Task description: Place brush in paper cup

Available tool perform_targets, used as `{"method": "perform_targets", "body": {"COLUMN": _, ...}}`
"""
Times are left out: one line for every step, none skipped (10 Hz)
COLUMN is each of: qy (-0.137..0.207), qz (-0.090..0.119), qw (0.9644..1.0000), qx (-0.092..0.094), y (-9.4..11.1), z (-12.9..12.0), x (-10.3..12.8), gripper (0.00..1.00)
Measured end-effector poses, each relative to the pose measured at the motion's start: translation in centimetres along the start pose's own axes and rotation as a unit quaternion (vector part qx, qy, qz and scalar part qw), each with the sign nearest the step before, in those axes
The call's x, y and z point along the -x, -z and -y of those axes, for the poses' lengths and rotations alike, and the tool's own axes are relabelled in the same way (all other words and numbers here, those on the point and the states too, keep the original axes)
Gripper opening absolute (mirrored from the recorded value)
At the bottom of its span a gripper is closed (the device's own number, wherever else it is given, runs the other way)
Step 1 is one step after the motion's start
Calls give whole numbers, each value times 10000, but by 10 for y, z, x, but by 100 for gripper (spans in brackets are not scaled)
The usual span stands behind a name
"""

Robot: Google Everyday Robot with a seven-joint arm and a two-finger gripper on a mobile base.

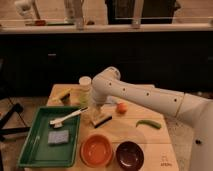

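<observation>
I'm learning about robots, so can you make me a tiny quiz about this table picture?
1. True or false: the long white-handled brush lies in the green plastic tray.
2. Where is the robot's tool? A) low, by the blocky black-and-white scrubber B) raised high above everything
3. What colour is the round bowl nearest the tray?
Key: 1 true; 2 B; 3 orange.

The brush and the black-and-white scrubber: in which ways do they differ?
The brush is long and slim; the scrubber is short and blocky. The brush is whitish all over; the scrubber is black and white. The brush lies in the green tray, handle pointing toward its right rim; the scrubber lies on the table. The tool hangs between them, well above the scrubber. Only the scrubber lies flat.
</observation>
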Motion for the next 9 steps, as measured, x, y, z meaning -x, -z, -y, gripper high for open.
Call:
{"method": "perform_targets", "body": {"qy": -10, "qz": 10, "qw": 10000, "qx": -19, "y": 0, "z": 0, "x": -1, "gripper": 80}}
{"method": "perform_targets", "body": {"qy": -7, "qz": 85, "qw": 9999, "qx": -76, "y": -2, "z": 1, "x": 1, "gripper": 80}}
{"method": "perform_targets", "body": {"qy": -16, "qz": 206, "qw": 9997, "qx": -142, "y": -6, "z": 2, "x": 5, "gripper": 80}}
{"method": "perform_targets", "body": {"qy": -9, "qz": 332, "qw": 9993, "qx": -169, "y": -15, "z": 6, "x": 11, "gripper": 80}}
{"method": "perform_targets", "body": {"qy": 1, "qz": 421, "qw": 9990, "qx": -176, "y": -24, "z": 10, "x": 18, "gripper": 80}}
{"method": "perform_targets", "body": {"qy": 7, "qz": 481, "qw": 9987, "qx": -173, "y": -29, "z": 13, "x": 21, "gripper": 80}}
{"method": "perform_targets", "body": {"qy": -12, "qz": 516, "qw": 9985, "qx": -165, "y": -34, "z": 15, "x": 20, "gripper": 80}}
{"method": "perform_targets", "body": {"qy": -7, "qz": 559, "qw": 9984, "qx": -128, "y": -40, "z": 16, "x": 22, "gripper": 80}}
{"method": "perform_targets", "body": {"qy": -11, "qz": 579, "qw": 9983, "qx": -96, "y": -44, "z": 15, "x": 23, "gripper": 80}}
